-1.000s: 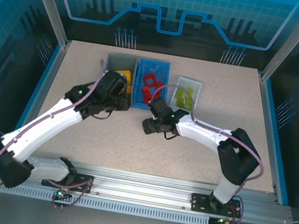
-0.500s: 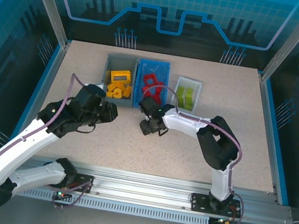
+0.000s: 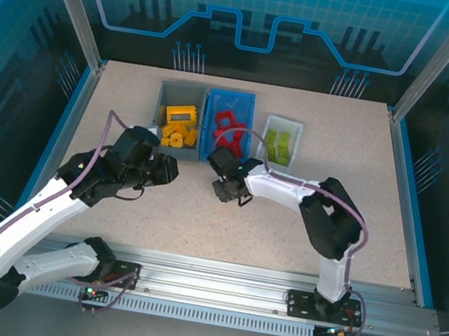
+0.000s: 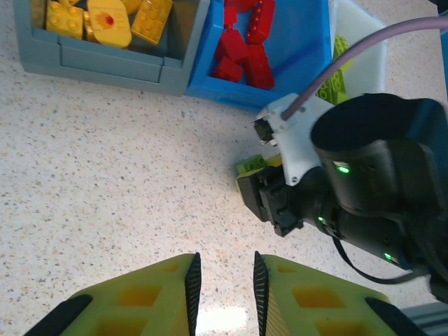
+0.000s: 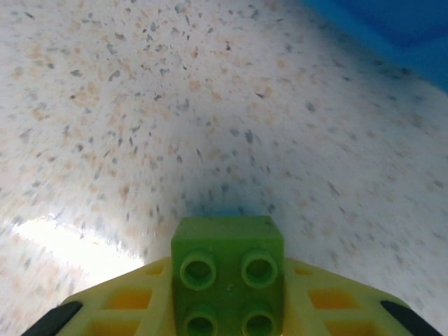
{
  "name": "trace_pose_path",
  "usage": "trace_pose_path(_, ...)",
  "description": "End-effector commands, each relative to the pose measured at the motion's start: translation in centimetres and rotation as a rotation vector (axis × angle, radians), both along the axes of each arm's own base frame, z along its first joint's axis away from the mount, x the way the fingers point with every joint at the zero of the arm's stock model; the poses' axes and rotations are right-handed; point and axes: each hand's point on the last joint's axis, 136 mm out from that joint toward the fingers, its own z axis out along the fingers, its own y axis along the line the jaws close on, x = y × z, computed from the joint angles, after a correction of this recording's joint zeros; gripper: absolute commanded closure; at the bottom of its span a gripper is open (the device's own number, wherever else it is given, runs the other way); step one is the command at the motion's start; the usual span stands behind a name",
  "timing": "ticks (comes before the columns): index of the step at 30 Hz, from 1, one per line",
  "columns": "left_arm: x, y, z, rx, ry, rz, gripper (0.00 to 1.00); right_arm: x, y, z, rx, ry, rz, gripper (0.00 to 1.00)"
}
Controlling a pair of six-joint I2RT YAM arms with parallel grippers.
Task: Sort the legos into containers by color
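Counter (image 3: 198,224): speckled beige, with three containers in a row at the far side, each with its long axis running away from the arms.
Grey bin (image 3: 164,97): leftmost, holding yellow legos (image 3: 178,124).
Blue bin (image 3: 211,124): in the middle, pressed against the grey one, holding red legos (image 3: 227,127).
White tray (image 3: 287,123): rightmost and smaller, a little apart from the blue bin, holding light green bricks (image 3: 276,142).
Right gripper (image 3: 223,188): low over the counter just in front of the blue bin, closed on a green lego (image 5: 227,266).
Green lego: clamped between the yellow fingers, its four studs (two by two) facing the wrist camera. It looks square from there, so its long axis cannot be told. In the left wrist view it juts from the gripper tip toward the bins.
Left gripper (image 4: 224,287): in front of the grey bin, pointing toward the right gripper, fingers parted by a narrow gap with nothing between them.
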Motion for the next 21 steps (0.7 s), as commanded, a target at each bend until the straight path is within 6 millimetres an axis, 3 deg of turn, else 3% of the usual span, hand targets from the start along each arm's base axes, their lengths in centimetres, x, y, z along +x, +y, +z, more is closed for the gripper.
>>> trace_pose_path(1, 0.8, -2.1, 2.4, -0.064, -0.042, -0.075, 0.7, 0.5, -2.3, 7.4, 0.064, -0.144, -0.092, 0.68)
trace_pose_path(4, 1.9, -4.3, 3.4, -0.106, -0.068, -0.131, 0.7, 1.6, -5.3, 10.1, 0.077, -0.183, -0.185, 0.68)
trace_pose_path(9, 4.3, -9.3, 5.1, -0.138, -0.133, -0.237, 0.7, 5.6, -9.8, 10.7, 0.058, -0.175, -0.368, 0.68)
trace_pose_path(16, 7.1, -15.3, 6.3, -0.132, -0.216, -0.336, 0.69, 10.9, -13.6, 8.7, -0.021, -0.111, -0.578, 0.68)
trace_pose_path(21, 8.1, -17.8, 6.1, -0.135, -0.218, -0.37, 0.69, 12.9, -13.9, 6.8, -0.029, -0.065, -0.619, 0.69)
